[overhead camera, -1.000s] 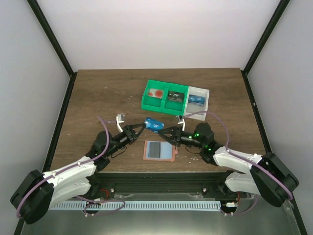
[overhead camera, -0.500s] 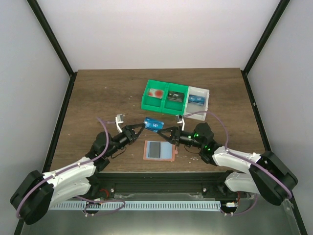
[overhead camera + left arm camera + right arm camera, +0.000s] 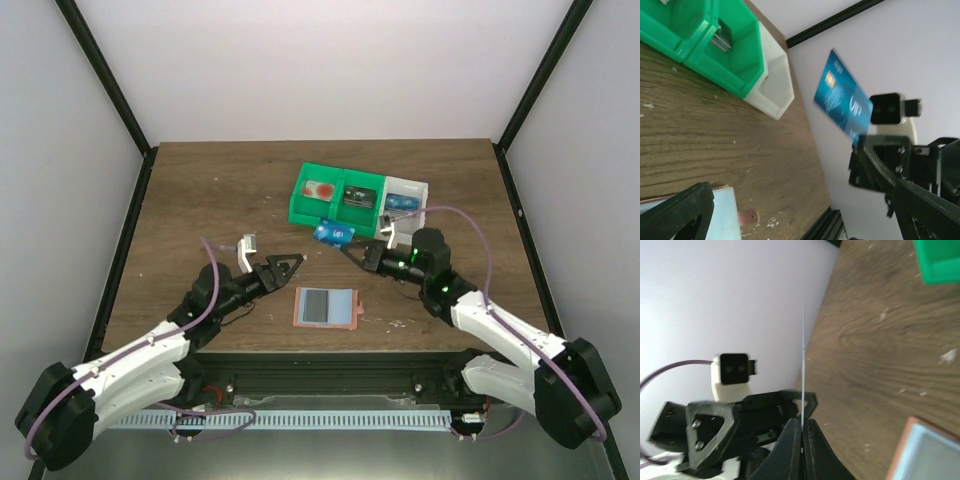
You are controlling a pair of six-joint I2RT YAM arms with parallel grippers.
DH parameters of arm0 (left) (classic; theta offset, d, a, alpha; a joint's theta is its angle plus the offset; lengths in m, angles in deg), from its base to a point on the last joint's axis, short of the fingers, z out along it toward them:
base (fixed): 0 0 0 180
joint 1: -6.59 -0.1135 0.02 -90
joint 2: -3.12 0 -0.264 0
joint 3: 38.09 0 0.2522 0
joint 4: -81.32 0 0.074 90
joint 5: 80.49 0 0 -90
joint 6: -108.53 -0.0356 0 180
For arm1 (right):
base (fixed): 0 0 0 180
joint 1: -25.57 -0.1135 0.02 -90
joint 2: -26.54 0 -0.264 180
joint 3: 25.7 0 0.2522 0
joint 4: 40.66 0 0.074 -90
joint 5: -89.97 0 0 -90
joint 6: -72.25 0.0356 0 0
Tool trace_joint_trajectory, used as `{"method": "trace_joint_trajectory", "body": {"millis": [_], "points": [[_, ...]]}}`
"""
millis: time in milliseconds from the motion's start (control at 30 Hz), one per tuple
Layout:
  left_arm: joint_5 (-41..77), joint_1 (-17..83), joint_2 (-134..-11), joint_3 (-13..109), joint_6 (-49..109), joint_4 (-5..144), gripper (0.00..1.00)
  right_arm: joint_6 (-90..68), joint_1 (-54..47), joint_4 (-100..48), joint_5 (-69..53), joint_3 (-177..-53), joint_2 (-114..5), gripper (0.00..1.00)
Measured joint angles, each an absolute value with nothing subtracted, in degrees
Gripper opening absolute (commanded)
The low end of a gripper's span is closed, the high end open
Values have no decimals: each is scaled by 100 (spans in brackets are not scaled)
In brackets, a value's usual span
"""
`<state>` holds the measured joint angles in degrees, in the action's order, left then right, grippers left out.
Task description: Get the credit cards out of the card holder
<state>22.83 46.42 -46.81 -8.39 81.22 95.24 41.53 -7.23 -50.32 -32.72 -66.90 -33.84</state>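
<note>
Pinching a blue credit card (image 3: 333, 234) by its edge, the right end effector (image 3: 350, 245) holds it in the air, beyond the far right corner of the card holder (image 3: 325, 307). The card holder lies flat on the table (image 3: 200, 200), light-blue face up. The left end effector (image 3: 293, 264) is spread wide, just beyond the holder's far left corner.

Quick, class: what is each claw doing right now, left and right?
Left claw: open, holding nothing.
Right claw: closed on a blue credit card.
</note>
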Motion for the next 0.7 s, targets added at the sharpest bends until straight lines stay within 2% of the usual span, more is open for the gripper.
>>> {"method": "trace_joint_trajectory", "body": {"millis": [333,700], "points": [[2357,4642,-4635,184,6345,7500,100,2322,1183,-2770,-3822,-8023,-3852,0],[2285,4642,-4600,501,5086,6530,100,1013,2617,-855,-3473,-9385,-5130,1]]}}
